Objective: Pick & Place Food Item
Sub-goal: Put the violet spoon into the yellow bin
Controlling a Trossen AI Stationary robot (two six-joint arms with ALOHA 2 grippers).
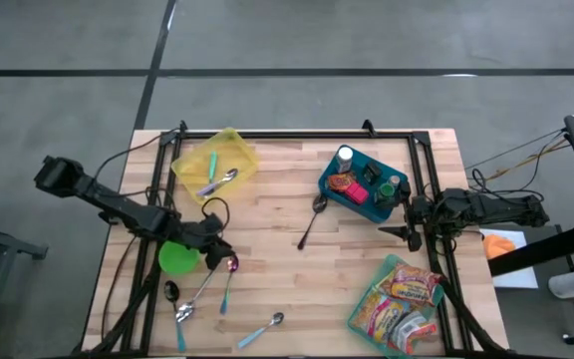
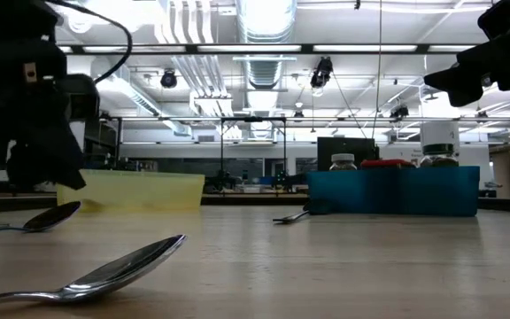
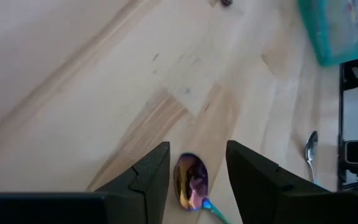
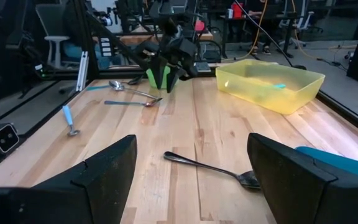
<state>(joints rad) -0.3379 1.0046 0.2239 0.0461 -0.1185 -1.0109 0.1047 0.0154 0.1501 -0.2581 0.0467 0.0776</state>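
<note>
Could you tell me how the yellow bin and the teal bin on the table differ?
The yellow bin sits toward the left arm's side; the teal bin sits near the right gripper. The yellow bin holds cutlery, including a spoon; the teal bin holds jars and small containers. The yellow bin looks translucent, the teal bin opaque. Both are open-topped, rectangular and angled on the table.
</note>
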